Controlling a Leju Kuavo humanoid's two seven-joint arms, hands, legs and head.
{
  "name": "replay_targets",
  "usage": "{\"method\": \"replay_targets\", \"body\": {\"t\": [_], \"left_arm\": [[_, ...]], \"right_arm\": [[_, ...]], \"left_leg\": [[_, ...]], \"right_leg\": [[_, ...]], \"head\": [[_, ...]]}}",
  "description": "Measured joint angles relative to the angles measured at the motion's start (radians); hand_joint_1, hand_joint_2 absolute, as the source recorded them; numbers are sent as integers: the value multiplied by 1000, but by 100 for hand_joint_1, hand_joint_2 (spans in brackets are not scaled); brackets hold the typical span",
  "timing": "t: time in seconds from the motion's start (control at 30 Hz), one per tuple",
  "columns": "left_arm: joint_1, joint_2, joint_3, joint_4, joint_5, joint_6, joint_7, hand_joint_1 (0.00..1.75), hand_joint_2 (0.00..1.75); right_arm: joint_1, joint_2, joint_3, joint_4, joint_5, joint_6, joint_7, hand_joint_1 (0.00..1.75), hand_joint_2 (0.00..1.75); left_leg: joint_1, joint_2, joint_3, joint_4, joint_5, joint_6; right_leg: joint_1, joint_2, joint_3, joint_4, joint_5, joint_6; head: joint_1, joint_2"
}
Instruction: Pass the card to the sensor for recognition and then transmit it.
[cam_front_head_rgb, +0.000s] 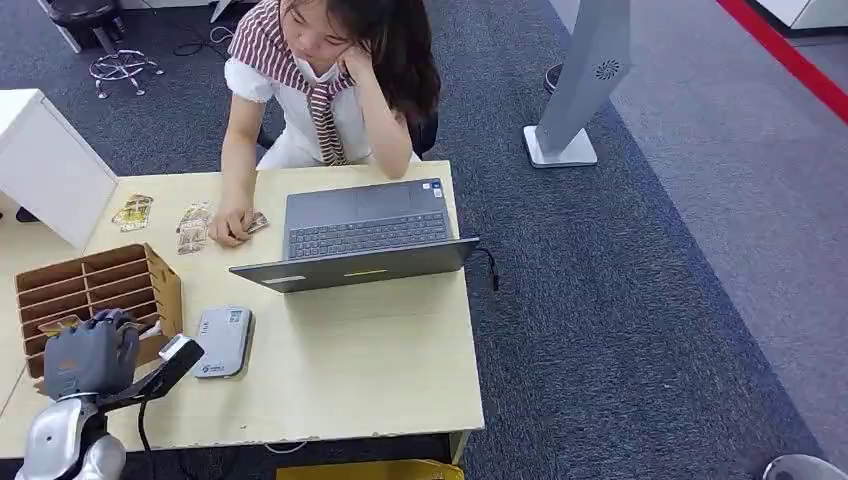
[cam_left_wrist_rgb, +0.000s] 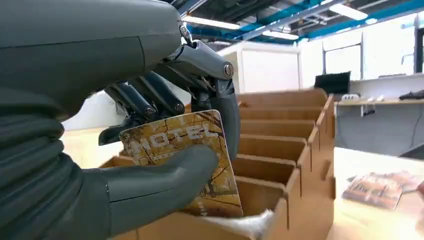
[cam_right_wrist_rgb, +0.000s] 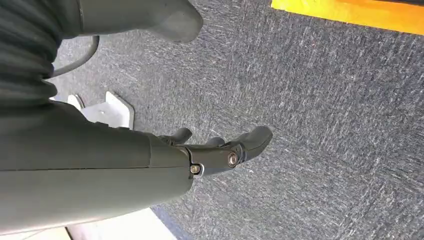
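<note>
- Left hand had hold of the card, thumb pressed on its printed face, dark fingers curled behind it; card stood roughly upright, yellowish w/ "HOTEL" lettering.
- Card's lower edge sat at the nearest slot of the wooden card holder; whether it was touching the slot's floor, can't tell.
- From the head view, left hand hung over the near end of the card holder, at the counter's left side.
- Sensor, a flat grey reader, lay on the counter just beside the holder, to its right, apart from the hand.
- Right hand hung over the carpet, fingers loosely spread, nothing in it.
- Person sat at the far side of the counter behind an open laptop, one hand resting on loose cards; more cards further left.
</note>
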Motion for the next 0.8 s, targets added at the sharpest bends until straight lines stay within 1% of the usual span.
{"method": "replay_targets", "body": {"t": [0.07, 0.33, 0.47, 0.53, 0.6, 0.63, 0.8], "left_arm": [[14, 0, -2, -42, 2, 0, -7, 175, 175], [72, 1, -41, -281, -8, -14, -9, 175, 175], [71, 9, -64, -348, -8, -29, -6, 175, 175], [36, 16, -74, -344, -14, -40, 5, 175, 175], [-27, 25, -78, -307, -17, -38, 6, 175, 175], [-62, 28, -80, -281, -21, -35, 8, 175, 175], [-251, 39, -100, -72, -56, -6, 12, 175, 175]], "right_arm": [[0, 0, 0, 0, -2, -2, 2, 0, 175], [1, 0, 0, 0, -16, -7, 6, 0, 175], [1, 0, 0, 0, -13, -8, 4, 0, 175], [1, 0, 0, 0, -7, -3, -2, 0, 175], [-1, 0, 0, 0, 3, 2, -7, 0, 175], [-2, 0, 1, 0, 6, 5, -10, 0, 175], [-3, 0, 14, 0, 10, 16, -26, 0, 175]], "left_leg": [[0, 0, 0, 0, 0, 0], [0, 0, -1, 0, -1, 0], [0, 0, 0, 0, 0, 0], [0, 0, 0, 0, 0, 0], [0, -1, -1, 0, 1, 0], [0, -1, -1, 0, 2, 0], [0, 0, -1, 0, 4, -1]], "right_leg": [[0, 0, 0, 0, 0, 0], [0, 0, 0, 0, 0, 0], [0, 0, 0, 0, 0, 0], [0, 0, -1, 0, 0, 0], [0, -2, 0, 0, 1, 0], [0, -2, 0, 0, 2, -1], [0, -1, -1, 0, 5, -4]], "head": [[0, 0], [0, 0], [0, 0], [0, 0], [0, 0], [0, 0], [0, 0]]}}
